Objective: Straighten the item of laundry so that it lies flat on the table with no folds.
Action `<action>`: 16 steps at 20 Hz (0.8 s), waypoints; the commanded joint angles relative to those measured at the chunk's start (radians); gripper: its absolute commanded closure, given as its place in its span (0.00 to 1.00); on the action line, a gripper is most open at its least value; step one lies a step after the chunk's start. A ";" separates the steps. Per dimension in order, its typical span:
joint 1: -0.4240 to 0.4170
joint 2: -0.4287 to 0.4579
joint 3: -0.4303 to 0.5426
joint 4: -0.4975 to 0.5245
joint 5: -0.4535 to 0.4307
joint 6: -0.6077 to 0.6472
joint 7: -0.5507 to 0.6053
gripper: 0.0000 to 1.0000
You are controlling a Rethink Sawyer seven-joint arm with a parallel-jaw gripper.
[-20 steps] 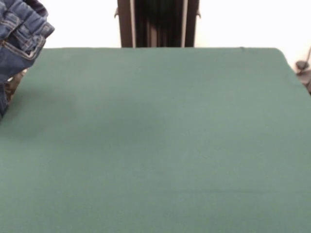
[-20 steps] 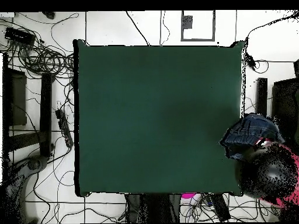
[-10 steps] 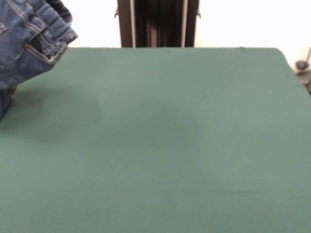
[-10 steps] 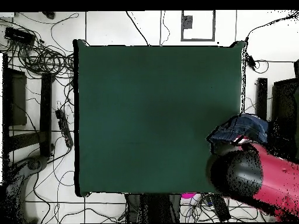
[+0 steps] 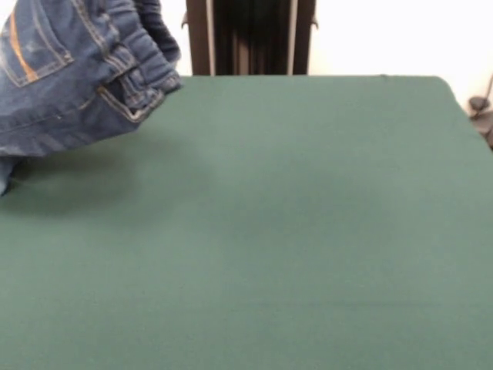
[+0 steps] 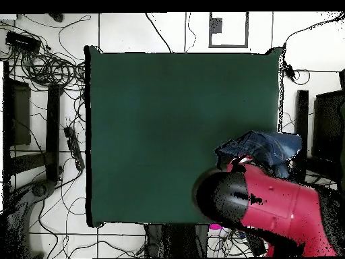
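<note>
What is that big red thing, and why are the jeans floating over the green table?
The red thing is a robot arm, seen from a camera looking straight down. The other picture comes from a camera across the table, facing the robot. Both show the same green table and the same small blue jeans. The jeans are bunched up and seem to hang above one edge of the table; you can see their shadow on the cloth beneath. The arm reaches right up to them, so it is probably carrying them. Its gripper is hidden by the arm and the jeans, so I cannot see how it holds them. Nothing else lies on the table. The job is to spread the jeans flat.
</note>
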 commanded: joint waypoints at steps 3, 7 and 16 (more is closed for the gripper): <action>0.117 0.075 -0.047 0.176 0.096 -0.013 0.419 1.00; 0.154 0.095 -0.047 0.205 0.150 -0.002 0.471 1.00; 0.248 0.145 -0.033 0.238 0.286 -0.015 0.586 1.00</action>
